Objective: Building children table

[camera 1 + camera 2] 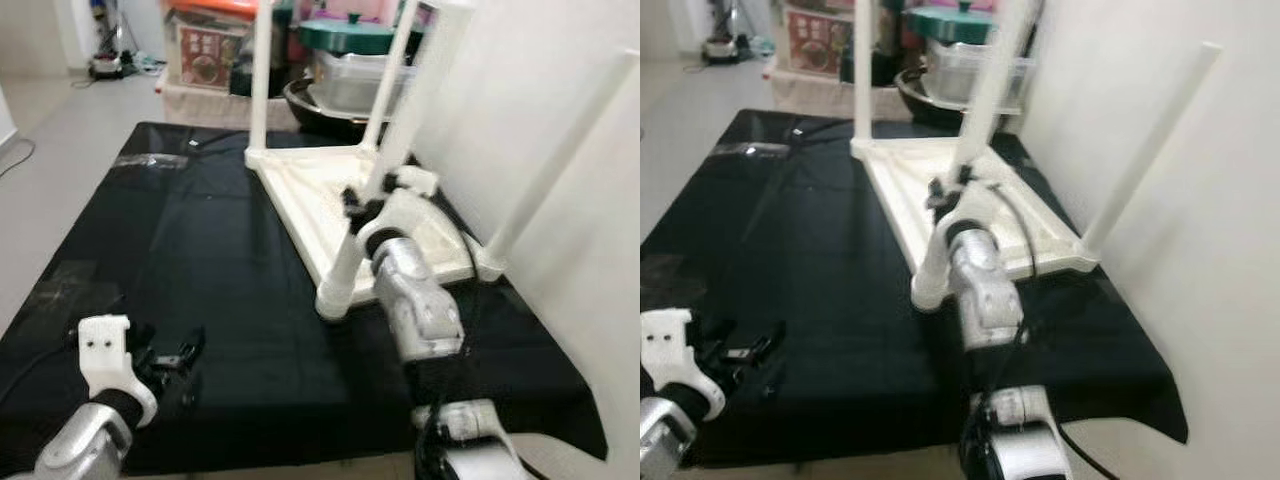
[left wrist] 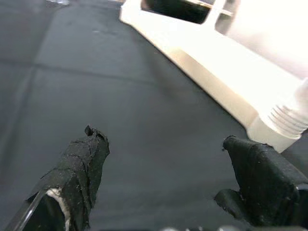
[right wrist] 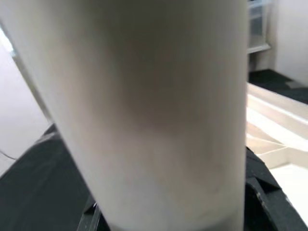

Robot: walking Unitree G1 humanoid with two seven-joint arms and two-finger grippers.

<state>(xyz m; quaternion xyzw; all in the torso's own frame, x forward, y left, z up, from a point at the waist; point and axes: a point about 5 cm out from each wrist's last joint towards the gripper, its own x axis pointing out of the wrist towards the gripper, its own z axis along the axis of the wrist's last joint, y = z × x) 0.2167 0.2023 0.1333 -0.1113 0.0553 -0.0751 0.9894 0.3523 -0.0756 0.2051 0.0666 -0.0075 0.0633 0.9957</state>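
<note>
A white children's table top (image 1: 300, 190) lies upside down on a black cloth (image 1: 180, 250), with white legs standing up from its corners. My right gripper (image 1: 362, 205) is shut around the near leg (image 1: 345, 260), a little above its socket; in the right wrist view that leg (image 3: 144, 110) is very close. The leg leans toward the wall. My left gripper (image 1: 170, 355) hovers open and holding nothing over the cloth's front left. In the left wrist view its fingers (image 2: 77, 173) frame bare cloth, with the near corner socket (image 2: 284, 122) just past them.
A white wall (image 1: 560, 90) runs close along the right side. Behind the cloth stand a dark bowl (image 1: 320, 105), clear plastic bins (image 1: 350, 75) and a printed box (image 1: 205, 50). Grey floor (image 1: 60, 140) lies to the left. The cloth's front edge (image 1: 300, 462) is near me.
</note>
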